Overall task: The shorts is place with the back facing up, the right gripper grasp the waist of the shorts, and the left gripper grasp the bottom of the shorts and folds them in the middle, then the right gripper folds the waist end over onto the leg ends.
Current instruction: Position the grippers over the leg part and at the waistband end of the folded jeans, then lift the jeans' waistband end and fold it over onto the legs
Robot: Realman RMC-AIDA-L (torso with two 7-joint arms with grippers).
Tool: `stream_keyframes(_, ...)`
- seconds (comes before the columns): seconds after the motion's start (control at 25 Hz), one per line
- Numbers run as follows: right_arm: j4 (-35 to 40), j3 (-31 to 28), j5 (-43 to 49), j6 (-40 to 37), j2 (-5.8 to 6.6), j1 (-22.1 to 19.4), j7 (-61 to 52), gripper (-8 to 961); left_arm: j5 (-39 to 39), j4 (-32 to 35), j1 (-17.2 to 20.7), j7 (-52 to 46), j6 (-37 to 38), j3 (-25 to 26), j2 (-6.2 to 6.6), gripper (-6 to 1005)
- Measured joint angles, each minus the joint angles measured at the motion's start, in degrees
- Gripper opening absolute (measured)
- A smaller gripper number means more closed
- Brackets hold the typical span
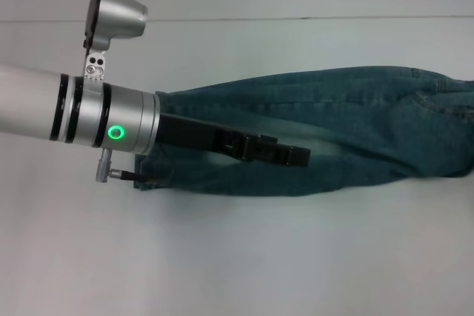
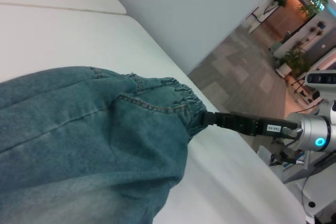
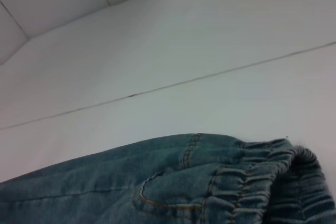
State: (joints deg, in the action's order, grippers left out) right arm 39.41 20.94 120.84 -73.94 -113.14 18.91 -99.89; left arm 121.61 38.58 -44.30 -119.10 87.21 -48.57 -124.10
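Across the white table (image 1: pixel 237 257) I see the denim shorts (image 1: pixel 333 123) stretched out and folded lengthwise, lying between my two arms. At their leg end, my left gripper (image 1: pixel 296 157) reaches over the fabric; whether its fingers are parted or pinching cloth I cannot tell. At the opposite end, the left wrist view shows my right gripper (image 2: pixel 210 118) clamped on the ruffled waist of the shorts (image 2: pixel 190 104).
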Motion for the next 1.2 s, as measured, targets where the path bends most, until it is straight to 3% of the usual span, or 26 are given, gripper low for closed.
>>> stream_keyframes(0.6, 2.4, -0.2, -2.3, -6.1, -0.04, 0.9, -0.8, 26, -3.4, -2.6, -3.0, 0.1, -3.2, -2.5, -0.3, 906)
stream_keyframes(0.8, 4.0, -0.2, -2.3, -8.0, -0.3, 1.7, -1.5, 25, -7.7, -3.8, -3.0, 0.3, -7.8, -7.4, -0.43, 905)
stream_keyframes(1.0, 7.8, -0.2, -2.3, -10.0, -1.54, 2.3, -2.9, 26, -12.4, -3.9, -3.1, 0.5, -13.2, -14.4, -0.51, 904)
stream_keyframes(1.2, 9.4, 0.0, -2.3, -10.9, -1.93, 2.5, -3.7, 26, -15.9, -3.8, -3.2, 1.1, -16.8, -19.7, -0.53, 873)
